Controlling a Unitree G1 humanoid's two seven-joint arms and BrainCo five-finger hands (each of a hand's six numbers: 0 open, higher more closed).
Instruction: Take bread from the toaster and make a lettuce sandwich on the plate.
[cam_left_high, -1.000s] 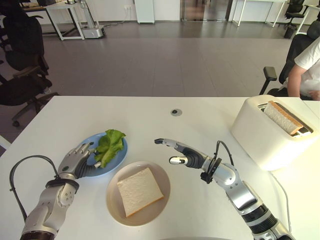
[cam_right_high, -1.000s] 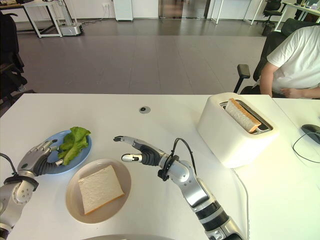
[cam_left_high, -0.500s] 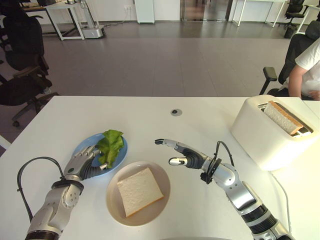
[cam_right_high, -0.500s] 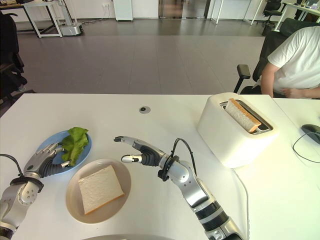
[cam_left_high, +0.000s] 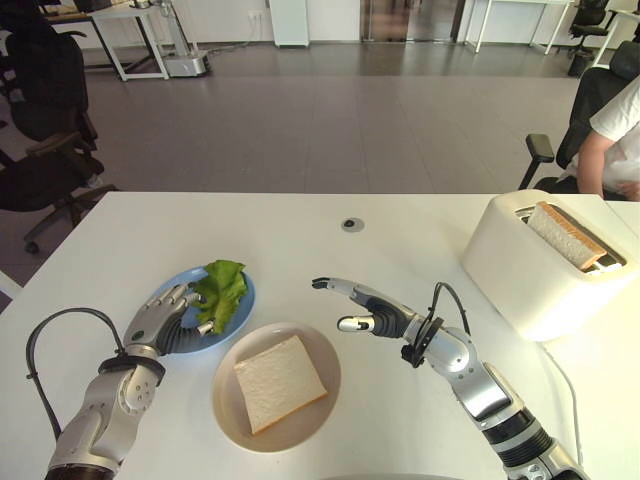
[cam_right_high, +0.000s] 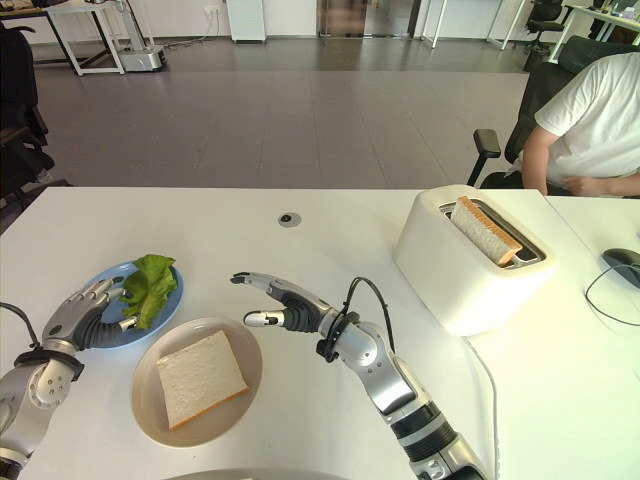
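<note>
A green lettuce leaf (cam_left_high: 222, 292) lies on a small blue plate (cam_left_high: 246, 308) at the left. My left hand (cam_left_high: 165, 320) rests on that plate's near left side, its fingers spread against the leaf's left edge and its thumb by the leaf's lower tip, not closed on it. One slice of white bread (cam_left_high: 280, 382) lies on the beige plate (cam_left_high: 325, 360) in front of me. My right hand (cam_left_high: 365, 308) hovers open just right of that plate, fingers pointing left. The white toaster (cam_left_high: 535, 270) at the right holds a second bread slice (cam_left_high: 565, 235) standing in its slot.
A round cable grommet (cam_left_high: 352, 225) sits in the table's middle, toward the far edge. A thin white cord (cam_left_high: 572, 400) runs from the toaster toward the near edge. A dark mouse (cam_right_high: 625, 262) with its cable lies at the far right.
My left hand shifted a little to the right on the blue plate beside the lettuce, then eased slightly back to the left. The right hand has barely moved.
</note>
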